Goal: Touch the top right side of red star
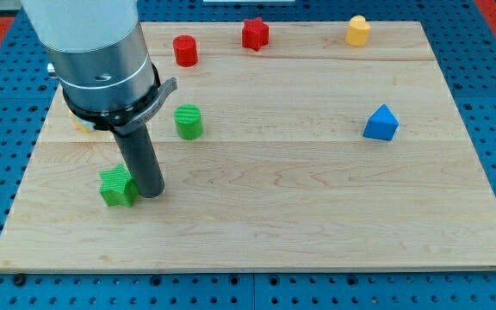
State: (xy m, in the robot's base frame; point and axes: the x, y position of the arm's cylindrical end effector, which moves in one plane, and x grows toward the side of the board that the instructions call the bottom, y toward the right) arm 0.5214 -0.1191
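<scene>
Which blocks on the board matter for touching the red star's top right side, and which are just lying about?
Job: red star at the view's top; my tip, beside the green star.

Lying about: red cylinder, green cylinder, green star, blue block, yellow block.

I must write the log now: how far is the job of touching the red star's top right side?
Nothing looks done yet. My tip rests beside the green star, at the board's lower left part, far from the red star near the view's top edge. Left: travel up and right, past the green cylinder and red cylinder, around to the star's top right side.
</scene>
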